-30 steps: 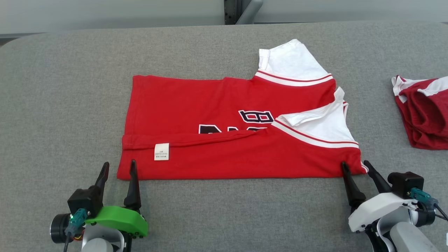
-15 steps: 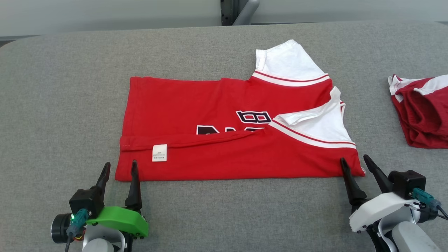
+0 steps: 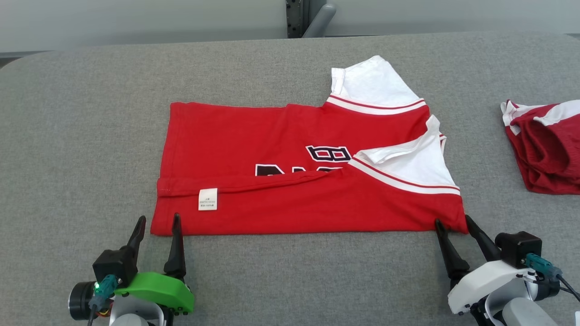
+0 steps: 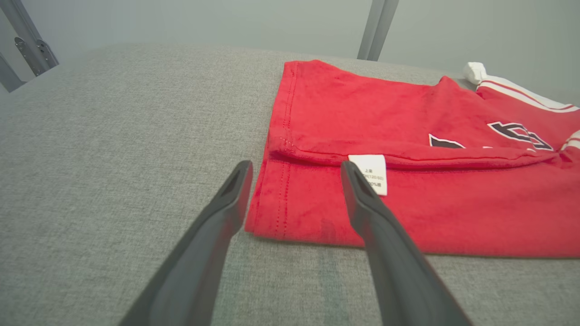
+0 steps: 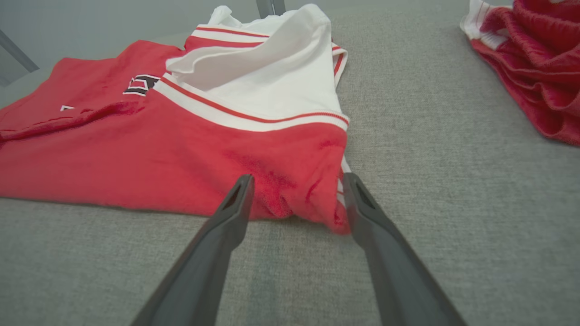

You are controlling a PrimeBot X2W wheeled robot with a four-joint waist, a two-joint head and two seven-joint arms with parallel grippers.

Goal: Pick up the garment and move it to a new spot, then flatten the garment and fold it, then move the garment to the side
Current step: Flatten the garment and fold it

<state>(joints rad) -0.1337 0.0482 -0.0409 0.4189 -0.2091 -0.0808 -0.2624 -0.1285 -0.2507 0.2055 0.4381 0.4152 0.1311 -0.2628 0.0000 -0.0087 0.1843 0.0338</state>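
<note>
Because its near edge is folded over, the red garment (image 3: 290,136) hides the lower half of its black lettering (image 3: 330,154). It lies on the grey table (image 3: 90,136), long axis left-right, hem left, white sleeves right. The left gripper (image 3: 159,216) and right gripper (image 3: 452,219) stand spread at its near corners, gripping nothing. A second red garment (image 3: 543,149) is cut off at the right.
</note>
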